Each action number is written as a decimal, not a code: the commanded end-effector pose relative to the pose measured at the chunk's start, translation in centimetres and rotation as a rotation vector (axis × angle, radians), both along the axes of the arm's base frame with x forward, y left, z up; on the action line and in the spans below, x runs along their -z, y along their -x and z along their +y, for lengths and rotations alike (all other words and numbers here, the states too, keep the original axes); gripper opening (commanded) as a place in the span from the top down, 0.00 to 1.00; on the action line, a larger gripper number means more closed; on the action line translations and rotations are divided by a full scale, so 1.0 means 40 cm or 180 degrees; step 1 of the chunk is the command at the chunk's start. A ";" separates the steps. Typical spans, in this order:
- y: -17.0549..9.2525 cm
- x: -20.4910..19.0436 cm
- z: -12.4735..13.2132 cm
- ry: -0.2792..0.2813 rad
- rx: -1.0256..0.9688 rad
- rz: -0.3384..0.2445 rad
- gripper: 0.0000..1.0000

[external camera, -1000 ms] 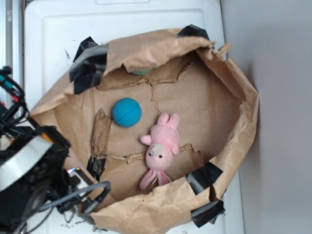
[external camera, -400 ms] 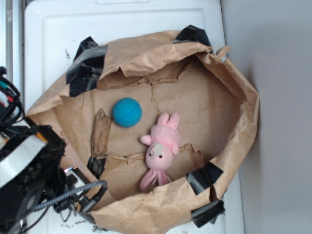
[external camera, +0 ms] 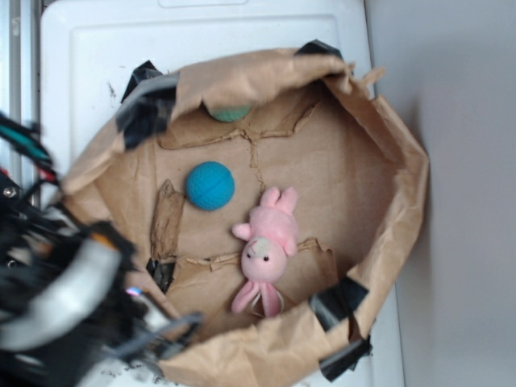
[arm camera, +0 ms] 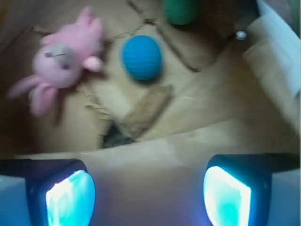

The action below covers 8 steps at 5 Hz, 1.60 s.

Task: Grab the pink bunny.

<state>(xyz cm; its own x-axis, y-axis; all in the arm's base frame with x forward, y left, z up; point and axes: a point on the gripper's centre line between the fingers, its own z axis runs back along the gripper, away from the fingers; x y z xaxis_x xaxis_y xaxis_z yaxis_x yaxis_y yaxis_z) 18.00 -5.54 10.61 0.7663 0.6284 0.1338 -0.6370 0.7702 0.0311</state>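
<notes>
The pink bunny (external camera: pixel 266 250) lies on the brown paper floor of a crumpled paper bag (external camera: pixel 387 161), ears pointing down in the exterior view. In the wrist view the bunny (arm camera: pixel 63 54) is at the upper left. My gripper (arm camera: pixel 148 195) is open and empty, its two glowing pads wide apart, above the bag's near wall and well short of the bunny. In the exterior view the arm (external camera: pixel 64 298) is a blurred dark mass at the lower left, outside the bag; its fingertips do not show there.
A blue ball (external camera: pixel 210 185) lies left of and above the bunny, also in the wrist view (arm camera: pixel 142 57). A green ball (external camera: pixel 230 113) sits under the bag's far fold, also in the wrist view (arm camera: pixel 181 12). The bag rests on a white lid (external camera: pixel 97 48).
The arm has shifted down and right toward the bag and is blurred with motion. The bag's left rim has moved, and the green ball shows again. Bunny and blue ball have not moved.
</notes>
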 end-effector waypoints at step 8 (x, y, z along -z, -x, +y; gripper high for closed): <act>-0.234 0.057 0.031 0.0389 -0.0320 -0.0473 0.00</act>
<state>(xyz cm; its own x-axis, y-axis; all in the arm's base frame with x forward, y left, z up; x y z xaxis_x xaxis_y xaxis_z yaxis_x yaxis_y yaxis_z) 26.90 -4.35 7.40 0.6731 0.7257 0.1426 -0.7153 0.6878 -0.1240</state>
